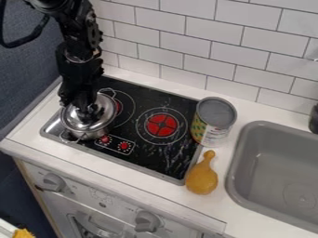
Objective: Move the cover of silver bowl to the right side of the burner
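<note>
The silver bowl (pixel 93 135) sits at the left end of the black cooktop (pixel 144 155), overlapping part of the left burner (pixel 129 110). Its shiny cover (pixel 105 110) lies over its mouth, so what the bowl holds is hidden. One looped handle sticks out toward the back and another toward the front. The cover is well to the left of the right burner (pixel 162 124), whose centre is red.

The can (pixel 214 123) stands upright at the right edge of the cooktop, near the right burner. Its top is a flat grey round, and I cannot tell what is inside. Farther right, the grey sink (pixel 242 160) is set into the white counter (pixel 127 179), with a round drain in its floor.

The black pincer (pixel 89 113) hangs down from the upper left, right over the middle of the cover. It blends into the dark arm and the reflections, so I cannot tell whether it is released or clenched, or whether it grasps or touches the cover.

A yellow-brown toy drumstick (pixel 202 179) lies in front of the can, at the cooktop's right front corner.
</note>
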`<act>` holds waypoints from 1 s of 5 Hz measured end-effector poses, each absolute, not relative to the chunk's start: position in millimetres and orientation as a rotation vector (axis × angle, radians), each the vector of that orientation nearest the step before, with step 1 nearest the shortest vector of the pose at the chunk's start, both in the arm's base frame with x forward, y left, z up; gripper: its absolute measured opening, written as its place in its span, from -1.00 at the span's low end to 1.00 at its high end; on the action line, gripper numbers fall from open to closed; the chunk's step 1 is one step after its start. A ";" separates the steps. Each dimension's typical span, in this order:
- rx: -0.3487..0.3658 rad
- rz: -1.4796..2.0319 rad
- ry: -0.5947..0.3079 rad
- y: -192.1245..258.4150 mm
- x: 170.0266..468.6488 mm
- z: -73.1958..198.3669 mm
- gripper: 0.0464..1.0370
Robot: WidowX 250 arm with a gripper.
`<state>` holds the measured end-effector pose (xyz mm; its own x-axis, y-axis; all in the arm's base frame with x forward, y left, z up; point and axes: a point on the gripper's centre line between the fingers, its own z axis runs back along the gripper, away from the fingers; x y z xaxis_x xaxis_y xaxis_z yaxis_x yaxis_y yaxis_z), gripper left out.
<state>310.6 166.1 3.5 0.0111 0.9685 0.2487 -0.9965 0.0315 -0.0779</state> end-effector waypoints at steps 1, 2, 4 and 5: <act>0.135 1.550 -0.257 166.3 308.9 2.6 -0.54; 0.175 1.559 -0.227 166.4 301.0 3.0 -0.54; 0.283 1.566 -0.360 157.3 304.6 70.5 -0.54; 0.256 1.567 -0.406 139.2 298.2 93.2 -0.54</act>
<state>298.2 139.2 93.2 -0.0414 0.9128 0.4064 -0.9953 -0.0020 -0.0969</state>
